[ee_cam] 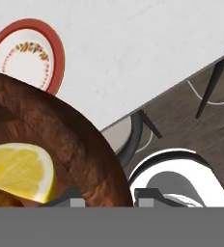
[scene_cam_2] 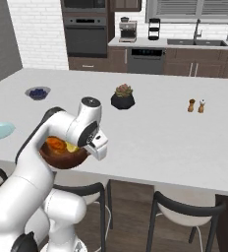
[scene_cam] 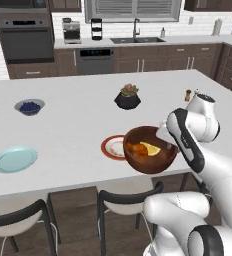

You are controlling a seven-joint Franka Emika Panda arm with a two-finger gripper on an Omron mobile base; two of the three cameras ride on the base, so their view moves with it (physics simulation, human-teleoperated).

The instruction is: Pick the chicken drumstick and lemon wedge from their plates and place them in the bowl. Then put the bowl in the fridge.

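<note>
The gripper [ee_cam: 106,195] is seen clamped on the rim of the bowl [scene_cam: 150,150], one dark tip inside the wall and one outside it. The bowl, deep, round and of reddish-brown grained wood, is held above the near edge of the smooth white counter [scene_cam: 78,125]. Inside it the lemon wedge [ee_cam: 20,169], glossy yellow with paler flesh, is seen lying against the orange-brown chicken drumstick [scene_cam: 134,148]. Just behind the bowl a flat plate with a red-brown rim [scene_cam: 112,147] and cream centre is found; well to the left lies a plain light blue plate [scene_cam: 15,159]. Farther back a small grey bowl of blueberries [scene_cam: 29,106] and an angular black pot with a plant [scene_cam: 127,98] are set.
</note>
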